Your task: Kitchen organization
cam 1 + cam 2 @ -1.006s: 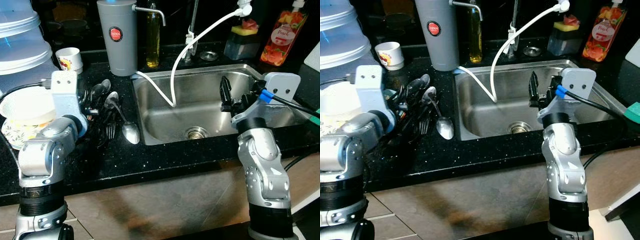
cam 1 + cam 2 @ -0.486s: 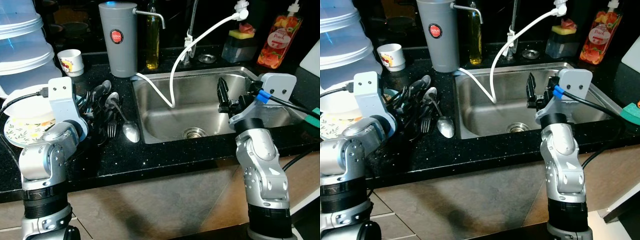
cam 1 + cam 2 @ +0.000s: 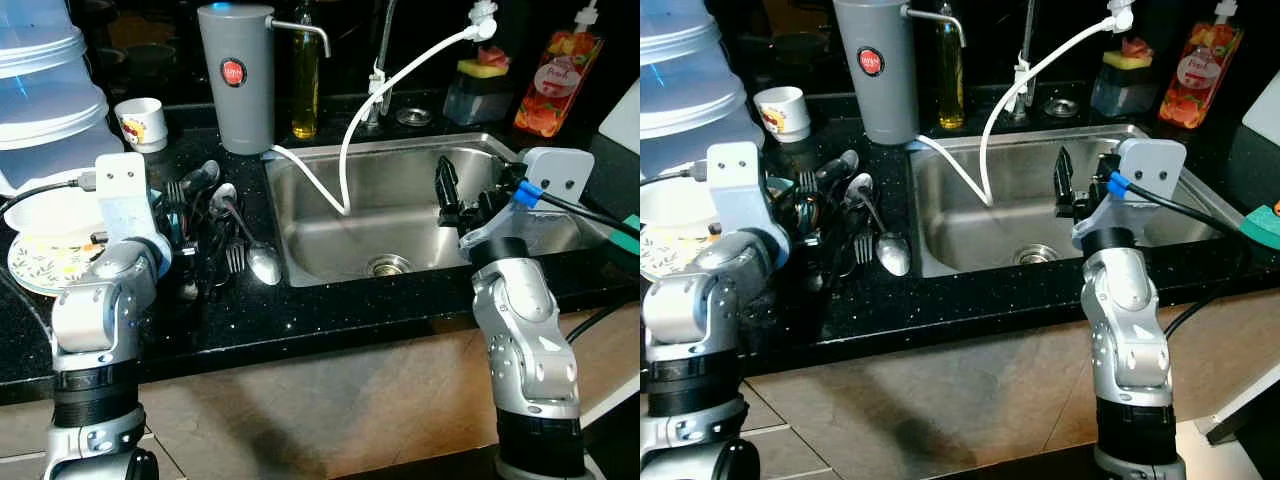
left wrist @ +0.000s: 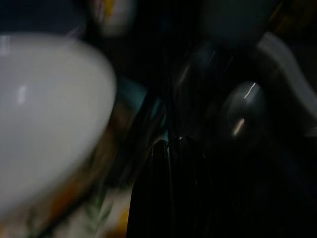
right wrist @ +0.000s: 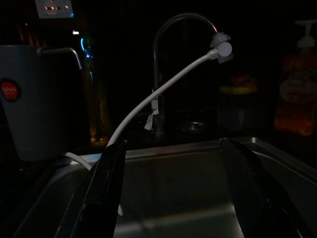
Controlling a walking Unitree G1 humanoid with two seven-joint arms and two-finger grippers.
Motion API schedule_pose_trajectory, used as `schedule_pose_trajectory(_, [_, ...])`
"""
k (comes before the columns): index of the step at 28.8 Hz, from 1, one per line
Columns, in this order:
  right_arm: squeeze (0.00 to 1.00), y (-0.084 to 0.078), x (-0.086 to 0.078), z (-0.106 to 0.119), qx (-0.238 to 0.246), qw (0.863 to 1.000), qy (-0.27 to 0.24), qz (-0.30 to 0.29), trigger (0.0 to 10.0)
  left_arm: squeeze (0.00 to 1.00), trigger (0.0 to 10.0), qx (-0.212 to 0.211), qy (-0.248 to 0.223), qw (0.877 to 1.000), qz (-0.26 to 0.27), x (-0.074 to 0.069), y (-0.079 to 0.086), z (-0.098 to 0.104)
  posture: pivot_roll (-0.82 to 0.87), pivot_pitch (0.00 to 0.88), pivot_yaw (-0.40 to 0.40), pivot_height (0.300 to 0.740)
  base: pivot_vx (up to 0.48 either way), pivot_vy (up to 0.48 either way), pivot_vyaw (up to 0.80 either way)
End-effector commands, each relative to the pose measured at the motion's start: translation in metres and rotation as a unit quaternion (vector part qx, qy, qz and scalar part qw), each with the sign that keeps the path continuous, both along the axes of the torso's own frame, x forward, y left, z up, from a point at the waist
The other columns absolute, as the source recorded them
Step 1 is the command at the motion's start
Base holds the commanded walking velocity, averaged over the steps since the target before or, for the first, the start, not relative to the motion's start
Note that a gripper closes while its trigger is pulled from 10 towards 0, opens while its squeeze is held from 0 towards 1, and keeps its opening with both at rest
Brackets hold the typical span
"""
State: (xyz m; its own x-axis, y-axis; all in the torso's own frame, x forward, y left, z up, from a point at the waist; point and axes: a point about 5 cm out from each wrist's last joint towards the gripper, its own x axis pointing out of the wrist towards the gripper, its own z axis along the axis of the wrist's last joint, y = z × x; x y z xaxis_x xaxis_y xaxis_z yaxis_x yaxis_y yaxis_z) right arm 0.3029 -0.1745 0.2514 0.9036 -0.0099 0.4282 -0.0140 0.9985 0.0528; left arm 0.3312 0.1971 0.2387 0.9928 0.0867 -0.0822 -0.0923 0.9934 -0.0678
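Note:
A pile of spoons and forks (image 3: 212,215) lies on the black counter left of the steel sink (image 3: 320,245). One large spoon (image 3: 262,265) lies nearest the sink rim. My left gripper (image 3: 178,222) reaches into the near left side of the pile; in the dark left wrist view it sits among cutlery, with a spoon bowl (image 4: 241,110) just ahead and a white bowl (image 4: 44,114) beside it. My right gripper (image 5: 173,145) is open, empty, and held above the sink basin (image 5: 173,193), pointing at the tap.
A white bowl (image 3: 48,215) sits on a patterned plate (image 3: 35,268) at the left. Behind stand clear plastic tubs (image 3: 40,80), a small cup (image 3: 140,120), a grey dispenser (image 3: 235,80), an oil bottle (image 3: 305,80), a sponge holder (image 3: 478,85) and a soap bottle (image 3: 550,80). A white hose (image 3: 400,65) drops into the sink.
My left arm has shifted slightly in the cutlery; forks have shifted and one now stands up by the wrist. The right arm has stayed in place.

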Motion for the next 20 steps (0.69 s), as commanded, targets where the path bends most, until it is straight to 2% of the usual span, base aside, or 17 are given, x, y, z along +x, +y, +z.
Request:
schedule_pose_trajectory(1, [0.0,-0.003,-0.001,0.003,0.006,1.0,-0.002,-0.005,10.0,0.0,10.0,-0.001,-0.083,0.996,-0.038,0.002,-0.012,0.032,0.03,0.0,-0.002,0.74,0.0,0.0,0.0])
schedule_pose_trajectory(4, [0.0,-0.003,-0.001,0.004,0.008,1.0,-0.004,-0.005,10.0,0.0,10.0,-0.021,-0.112,0.989,-0.09,0.011,-0.032,0.05,0.02,0.0,-0.009,0.74,0.0,0.0,0.0])
schedule_pose_trajectory(5, [0.0,-0.003,-0.001,0.004,0.008,1.0,-0.004,-0.005,10.0,0.0,10.0,-0.021,-0.112,0.989,-0.09,0.011,-0.032,0.05,0.02,0.0,-0.009,0.74,0.0,0.0,0.0])
schedule_pose_trajectory(8, [0.0,-0.003,0.0,0.007,0.01,1.0,-0.008,-0.005,10.0,0.0,10.0,-0.064,-0.094,0.984,-0.136,0.033,-0.063,0.052,0.0,0.0,-0.008,0.74,0.0,0.0,0.0])
schedule_pose_trajectory(9, [0.0,-0.003,0.0,0.007,0.01,1.0,-0.008,-0.005,10.0,0.0,10.0,-0.064,-0.094,0.984,-0.136,0.033,-0.063,0.052,0.0,0.0,-0.008,0.74,0.0,0.0,0.0])
schedule_pose_trajectory(10, [0.0,-0.004,-0.001,0.01,0.017,1.0,-0.012,-0.007,10.0,0.0,10.0,-0.075,-0.072,0.979,-0.175,0.048,-0.095,0.047,-0.03,0.0,-0.004,0.74,0.0,0.0,0.0])
schedule_pose_trajectory(11, [0.0,-0.004,-0.001,0.01,0.017,1.0,-0.012,-0.007,10.0,0.0,10.0,-0.075,-0.072,0.979,-0.175,0.048,-0.095,0.047,-0.03,0.0,-0.004,0.74,0.0,0.0,0.0])
schedule_pose_trajectory(15, [0.0,-0.011,-0.004,0.015,0.038,0.999,-0.019,-0.019,10.0,0.0,10.0,-0.095,-0.04,0.966,-0.239,0.063,-0.143,0.033,-0.07,0.0,0.016,0.74,0.0,0.0,0.0])
schedule_pose_trajectory(16, [0.0,-0.011,-0.004,0.015,0.038,0.999,-0.019,-0.019,10.0,0.0,10.0,-0.095,-0.04,0.966,-0.239,0.063,-0.143,0.033,-0.07,0.0,0.016,0.74,0.0,0.0,0.0])
schedule_pose_trajectory(17, [0.0,-0.015,-0.006,0.016,0.046,0.998,-0.023,-0.026,10.0,0.0,10.0,-0.103,-0.033,0.961,-0.256,0.064,-0.155,0.028,-0.08,0.0,0.022,0.74,0.0,0.0,0.0])
schedule_pose_trajectory(18, [0.0,-0.02,-0.008,0.018,0.054,0.997,-0.027,-0.039,10.0,0.08,10.0,-0.098,-0.028,0.954,-0.282,0.064,-0.169,0.022,-0.09,0.0,0.026,0.74,0.0,0.0,0.0])
schedule_pose_trajectory(19, [0.0,-0.024,-0.01,0.02,0.059,0.997,-0.031,-0.048,10.0,0.26,10.0,-0.092,-0.025,0.95,-0.299,0.063,-0.178,0.018,-0.09,0.0,0.026,0.74,0.0,0.0,0.0])
schedule_pose_trajectory(20, [0.0,-0.024,-0.01,0.02,0.059,0.997,-0.031,-0.048,10.0,0.26,10.0,-0.092,-0.025,0.95,-0.299,0.063,-0.178,0.018,-0.09,0.0,0.026,0.74,0.0,0.0,0.0])
